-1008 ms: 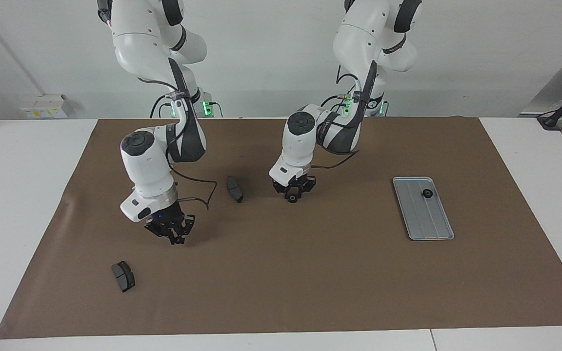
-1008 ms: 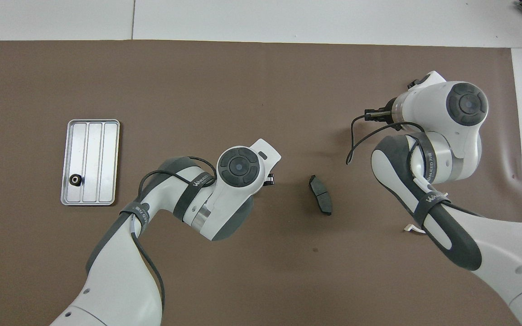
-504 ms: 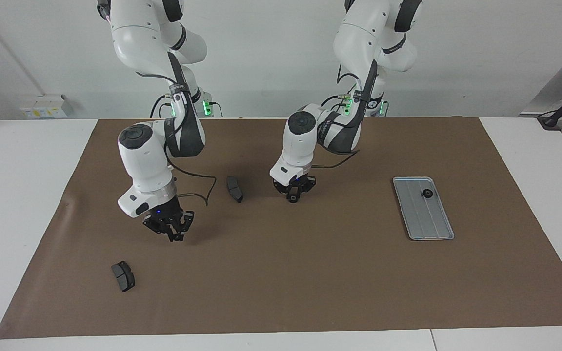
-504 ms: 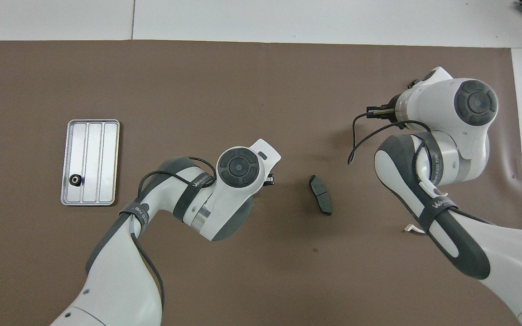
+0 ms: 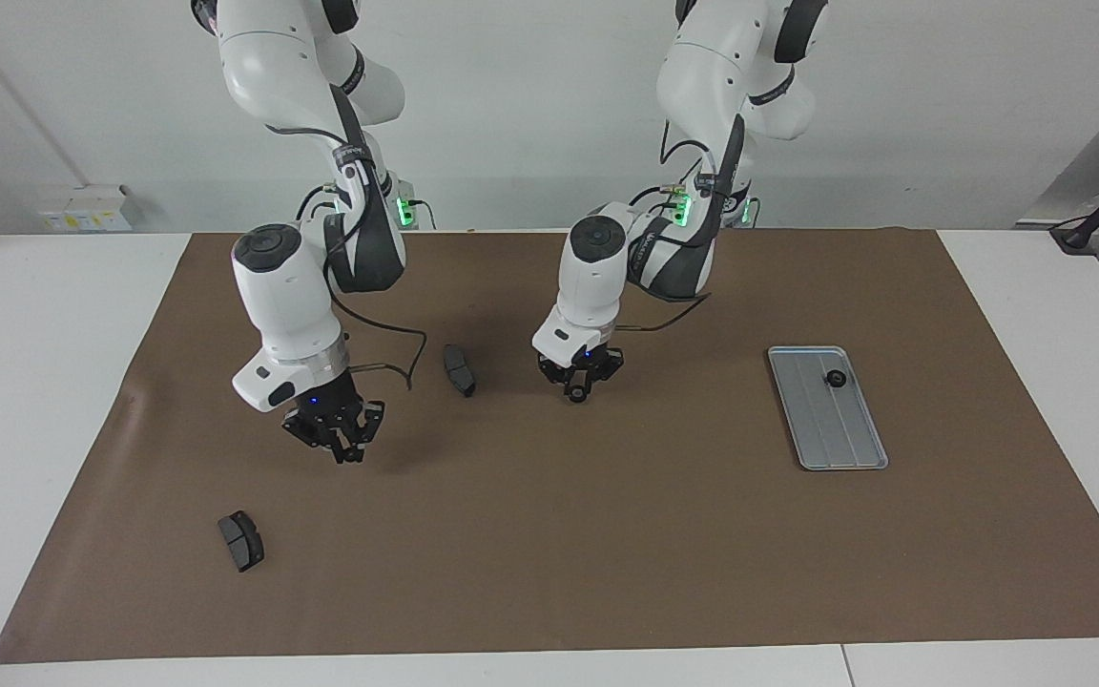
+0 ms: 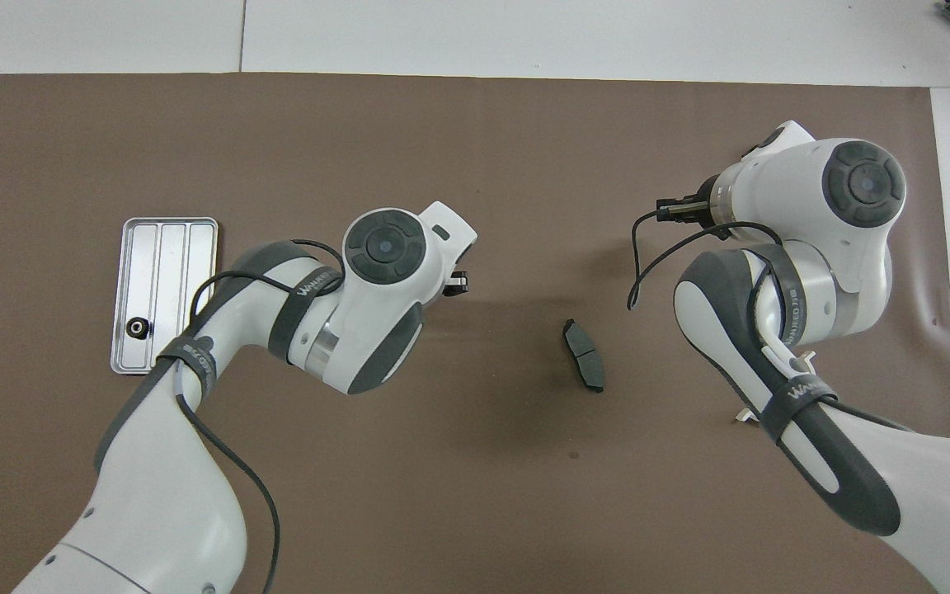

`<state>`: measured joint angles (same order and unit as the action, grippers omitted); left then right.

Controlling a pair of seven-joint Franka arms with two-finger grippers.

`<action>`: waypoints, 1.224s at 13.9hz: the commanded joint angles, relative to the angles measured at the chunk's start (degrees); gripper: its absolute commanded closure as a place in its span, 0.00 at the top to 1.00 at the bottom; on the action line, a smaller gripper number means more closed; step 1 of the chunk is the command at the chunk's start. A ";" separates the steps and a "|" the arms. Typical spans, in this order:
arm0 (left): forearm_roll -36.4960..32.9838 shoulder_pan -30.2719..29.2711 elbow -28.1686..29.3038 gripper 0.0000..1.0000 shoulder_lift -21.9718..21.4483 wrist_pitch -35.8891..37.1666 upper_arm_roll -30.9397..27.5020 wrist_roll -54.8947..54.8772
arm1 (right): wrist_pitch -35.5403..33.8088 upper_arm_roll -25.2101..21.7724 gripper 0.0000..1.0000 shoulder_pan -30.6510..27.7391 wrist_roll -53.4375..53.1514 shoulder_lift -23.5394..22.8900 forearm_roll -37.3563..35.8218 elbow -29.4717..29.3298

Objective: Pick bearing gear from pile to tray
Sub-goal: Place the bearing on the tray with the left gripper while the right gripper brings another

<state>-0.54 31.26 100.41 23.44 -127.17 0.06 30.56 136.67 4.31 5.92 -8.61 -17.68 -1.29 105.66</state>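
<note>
The silver grooved tray (image 5: 840,444) lies toward the left arm's end of the table, with one black ring (image 5: 836,378) in it; both also show in the overhead view, tray (image 6: 195,289) and ring (image 6: 138,327). My left gripper (image 5: 578,389) hangs low over the mat mid-table, shut on what looks like a small black ring. My right gripper (image 5: 338,447) hangs over the mat between two dark grey pads, one (image 5: 459,369) nearer to the robots and one (image 5: 240,541) farther from them. A white bracket (image 6: 749,415) peeks out beside the right arm. No loose rings show on the mat.
A brown mat (image 5: 607,553) covers the table, with white tabletop around it. The right arm hides the farther pad in the overhead view. The nearer pad (image 6: 583,366) lies between the two arms.
My left gripper has lifted a little and moved toward the tray. My right gripper has shifted slightly over the mat. The pads and tray have not moved.
</note>
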 commanded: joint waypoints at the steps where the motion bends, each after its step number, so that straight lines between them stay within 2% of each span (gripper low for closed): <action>1: -0.25 -8.91 0.58 0.03 -4.18 4.99 0.73 -11.71 | -2.37 1.05 0.01 3.90 -7.62 0.89 0.24 0.33; 3: -0.16 -13.92 2.15 0.03 -5.77 6.76 0.64 -19.19 | -2.20 1.05 0.01 8.39 -14.47 0.46 0.15 0.25; 7: 0.01 -25.35 6.99 0.03 -7.53 5.71 0.73 -34.91 | -1.67 1.05 0.01 15.77 -23.45 -0.95 -0.46 -0.63; 11: 0.28 -32.04 11.20 0.03 -8.93 2.39 0.55 -44.09 | -1.58 0.96 0.03 22.11 -30.58 -6.83 -2.56 -4.76; 13: 0.28 -34.15 15.41 0.03 -9.81 -2.53 0.55 -45.76 | -1.14 0.87 0.10 24.13 -31.90 -9.55 -3.89 -5.11; 16: 0.28 -36.44 19.91 0.05 -9.99 -8.43 0.55 -45.86 | -1.14 0.96 0.16 25.02 -32.61 -11.06 -4.16 -6.17; 17: 0.28 -36.53 20.09 0.05 -9.91 -8.79 0.55 -45.77 | -1.06 0.96 0.30 25.02 -32.87 -11.32 -4.51 -6.17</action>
<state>-0.48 -4.23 116.92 16.03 -133.32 0.01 -14.38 135.73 5.37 31.03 -39.86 -27.95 -4.23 101.34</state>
